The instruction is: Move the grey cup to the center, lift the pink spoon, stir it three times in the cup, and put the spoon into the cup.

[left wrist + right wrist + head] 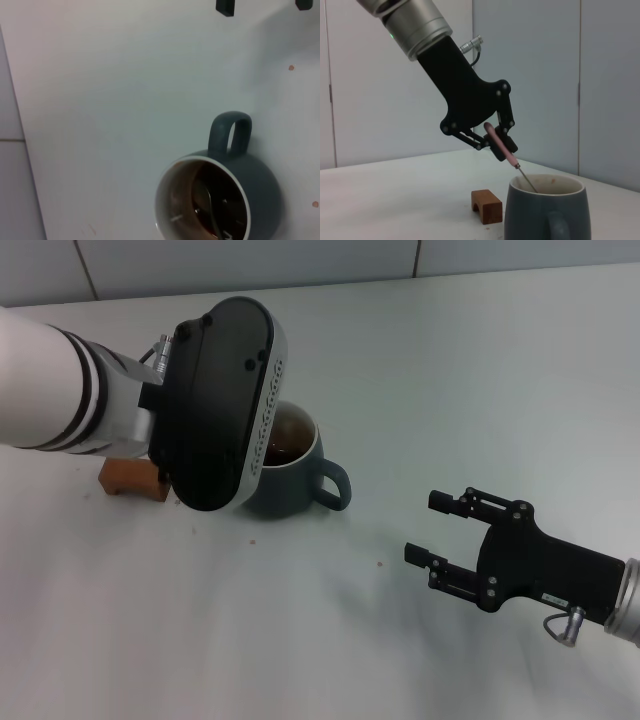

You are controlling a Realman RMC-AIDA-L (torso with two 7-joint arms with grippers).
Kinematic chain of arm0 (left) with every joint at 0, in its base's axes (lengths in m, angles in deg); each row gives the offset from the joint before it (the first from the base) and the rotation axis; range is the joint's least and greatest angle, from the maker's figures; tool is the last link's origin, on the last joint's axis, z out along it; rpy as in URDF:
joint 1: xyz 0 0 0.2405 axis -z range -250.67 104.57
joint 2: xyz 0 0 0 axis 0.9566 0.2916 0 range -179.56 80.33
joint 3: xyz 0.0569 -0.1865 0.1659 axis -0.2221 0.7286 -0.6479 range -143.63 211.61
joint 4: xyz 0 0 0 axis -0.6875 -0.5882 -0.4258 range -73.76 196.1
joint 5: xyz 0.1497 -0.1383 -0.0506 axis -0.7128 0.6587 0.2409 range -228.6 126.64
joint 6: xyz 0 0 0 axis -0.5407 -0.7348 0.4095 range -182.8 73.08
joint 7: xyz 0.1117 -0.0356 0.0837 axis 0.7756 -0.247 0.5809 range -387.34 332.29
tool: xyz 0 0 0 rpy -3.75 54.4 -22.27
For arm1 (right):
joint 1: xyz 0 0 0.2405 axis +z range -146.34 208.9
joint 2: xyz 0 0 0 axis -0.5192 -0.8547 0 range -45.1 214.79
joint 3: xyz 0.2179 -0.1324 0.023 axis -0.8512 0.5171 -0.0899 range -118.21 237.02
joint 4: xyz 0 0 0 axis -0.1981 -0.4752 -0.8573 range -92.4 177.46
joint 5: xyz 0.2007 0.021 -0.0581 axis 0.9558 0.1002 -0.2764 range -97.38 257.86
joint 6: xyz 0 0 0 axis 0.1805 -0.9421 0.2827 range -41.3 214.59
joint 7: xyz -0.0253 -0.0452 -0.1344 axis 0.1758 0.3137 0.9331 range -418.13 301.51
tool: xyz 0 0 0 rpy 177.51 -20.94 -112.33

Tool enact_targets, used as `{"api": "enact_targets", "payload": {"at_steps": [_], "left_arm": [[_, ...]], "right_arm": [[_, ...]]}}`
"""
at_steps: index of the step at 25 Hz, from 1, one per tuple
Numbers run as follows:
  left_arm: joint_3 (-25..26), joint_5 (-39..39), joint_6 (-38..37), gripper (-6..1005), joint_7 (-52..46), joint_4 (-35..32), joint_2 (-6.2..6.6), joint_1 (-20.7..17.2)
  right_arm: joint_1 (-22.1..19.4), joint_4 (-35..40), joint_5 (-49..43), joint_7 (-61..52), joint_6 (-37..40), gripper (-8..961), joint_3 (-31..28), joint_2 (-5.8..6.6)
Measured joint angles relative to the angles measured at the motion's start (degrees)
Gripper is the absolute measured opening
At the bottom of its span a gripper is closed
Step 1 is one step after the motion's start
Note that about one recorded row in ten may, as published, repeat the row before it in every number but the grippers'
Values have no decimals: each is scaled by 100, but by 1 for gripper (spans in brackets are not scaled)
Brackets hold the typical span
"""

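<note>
Currently left gripper [499, 142] is clamped on the pink spoon [498, 143] handle, held tilted so the metal end dips into the grey cup [290, 475] mid-table for stirring; right gripper [440, 530] hangs spread and empty beside the handle side.

From the head view, our left arm hides the left gripper, the spoon [499, 142] and part of the cup [290, 480]. The spoon's bowl is sunk inside the cup. The block [133, 478] is mostly in view.
</note>
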Motion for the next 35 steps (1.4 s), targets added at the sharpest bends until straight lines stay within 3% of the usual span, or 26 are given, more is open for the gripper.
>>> {"api": "enact_targets", "payload": {"at_steps": [11,13,14,16,18,21,24,29,35], "left_arm": [[21,14,67,162,-28,-5,8,-50],[43,47,97,315,-35,-53,6,-73],[187,231,186,391,-41,-233,4,-157],[444,612,222,435,-7,-391,14,-218],[981,1457,232,480,122,-503,26,-269],[2162,3329,293,502,463,-321,30,-361],[3220,5184,322,503,1056,489,36,-473],[4199,7736,159,503,2377,2574,39,-718],[4986,8922,-729,504,4287,5554,59,-799]], "right_arm": [[13,0,0,0,0,667,-10,0],[13,0,0,0,-2,667,-14,0],[15,0,0,0,-5,667,-16,0],[19,0,0,0,-8,666,-16,0],[20,0,0,0,-9,666,-16,0],[21,-1,0,0,-10,666,-19,0],[25,1,0,0,-10,666,-26,5],[33,11,48,0,-10,667,-26,11],[-1,37,140,1,22,667,-24,16]]}}
